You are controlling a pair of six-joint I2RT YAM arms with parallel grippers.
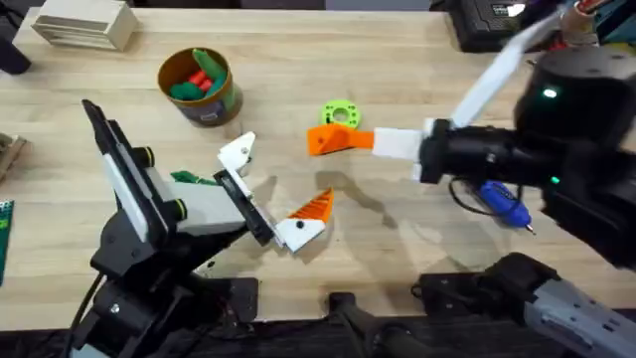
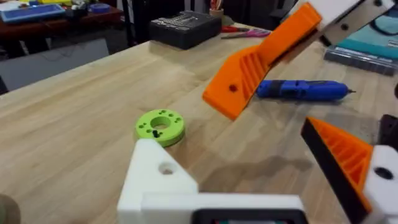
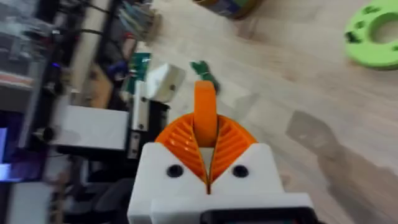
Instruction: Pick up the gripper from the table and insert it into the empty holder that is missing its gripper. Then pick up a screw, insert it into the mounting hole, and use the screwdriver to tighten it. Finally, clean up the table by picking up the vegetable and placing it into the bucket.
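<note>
Holding the gripper (image 1: 330, 140) pinched in my right gripper (image 1: 358, 140) mid-table, near the green ring (image 1: 339, 112). Left gripper (image 1: 260, 194) wide; empty holder (image 1: 238, 151) unfilled. Screwdriver (image 1: 502, 202) untouched, screw not fitted. Vegetable (image 1: 185, 178) prob. beside left arm; bucket (image 1: 201, 88) far-left.

My view: a light wooden desk (image 1: 298, 259).
On it I see the bucket (image 1: 201, 87), a bright green ring (image 1: 340, 112), the blue screwdriver (image 1: 504, 204), the dark green vegetable (image 1: 189, 179) and a white slatted block (image 1: 84, 24).

Orange gripper (image 1: 333, 140) in raised right tool (image 1: 343, 140)
</note>
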